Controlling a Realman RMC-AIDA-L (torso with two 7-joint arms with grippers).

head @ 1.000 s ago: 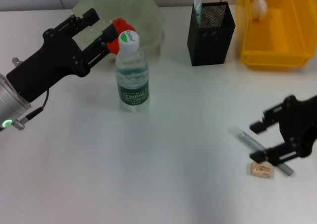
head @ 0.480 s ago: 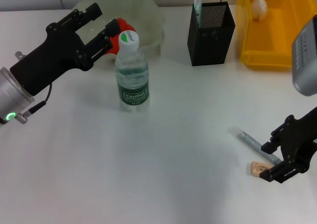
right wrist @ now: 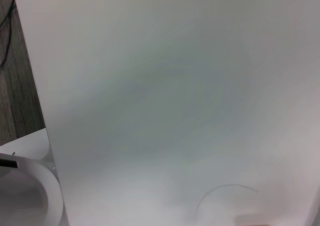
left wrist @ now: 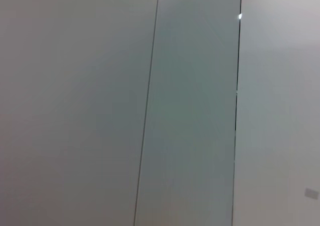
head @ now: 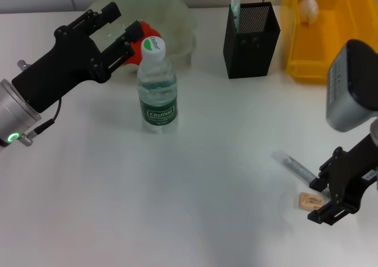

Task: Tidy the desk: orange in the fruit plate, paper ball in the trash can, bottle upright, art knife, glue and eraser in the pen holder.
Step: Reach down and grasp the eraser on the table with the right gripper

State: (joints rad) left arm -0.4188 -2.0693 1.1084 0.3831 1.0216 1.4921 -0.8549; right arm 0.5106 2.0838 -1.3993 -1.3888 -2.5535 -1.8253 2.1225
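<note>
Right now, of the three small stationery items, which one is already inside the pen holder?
The glue: it stands upright in the black mesh pen holder. The art knife and eraser lie on the table by the right gripper.

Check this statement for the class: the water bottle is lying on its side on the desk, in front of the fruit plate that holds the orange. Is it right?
Not quite. The head view shows the water bottle standing upright on the desk, cap on top, not lying on its side. The rest holds: it stands in front of the fruit plate that holds the orange.
</note>
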